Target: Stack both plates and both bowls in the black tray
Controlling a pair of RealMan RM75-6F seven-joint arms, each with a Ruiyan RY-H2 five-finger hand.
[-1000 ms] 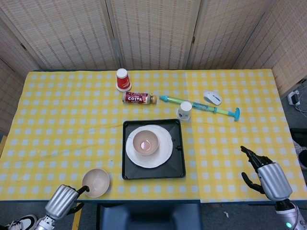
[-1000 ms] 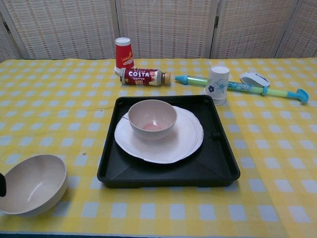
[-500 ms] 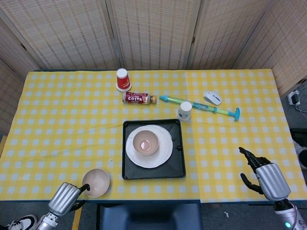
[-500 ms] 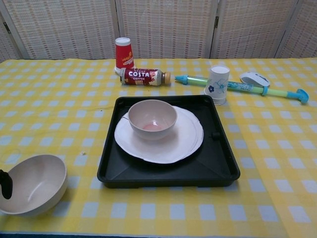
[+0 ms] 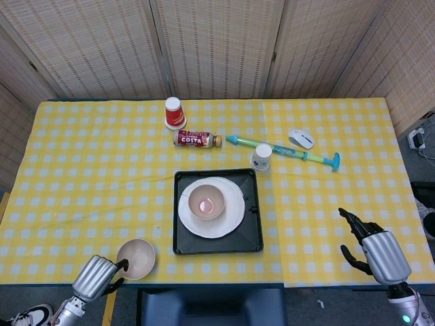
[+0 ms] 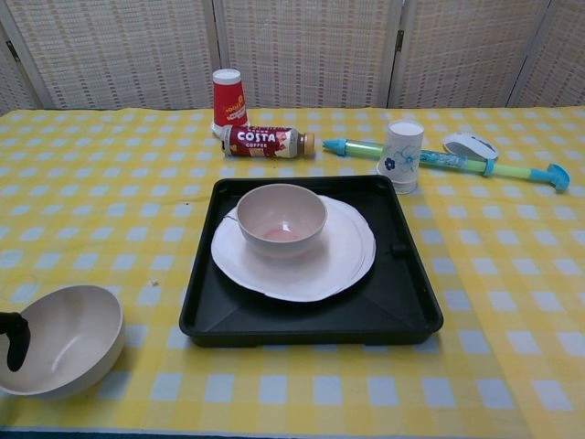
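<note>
The black tray (image 5: 253, 234) sits mid-table with white plates (image 5: 232, 216) stacked in it and a pinkish bowl (image 5: 206, 202) on top; the chest view shows the same tray (image 6: 402, 306), plates (image 6: 343, 256) and bowl (image 6: 281, 218). A second, beige bowl (image 5: 135, 259) rests on the cloth at the front left, also seen in the chest view as the beige bowl (image 6: 59, 338). My left hand (image 5: 98, 277) is at the table's front edge beside it, and one dark fingertip (image 6: 14, 334) curls at the bowl's near rim. My right hand (image 5: 370, 246) hovers at the front right, fingers apart and holding nothing.
Behind the tray lie a red paper cup (image 5: 175, 113), a Costa bottle (image 5: 197, 140) on its side, a small white cup (image 5: 262, 158), a green-blue water-gun toy (image 5: 285, 150) and a white mouse (image 5: 300, 138). A folding screen stands behind the table.
My left hand has edged right toward the beige bowl, and its fingertip now shows further in at the rim. The right hand has hardly moved. The bowl stays in place.
</note>
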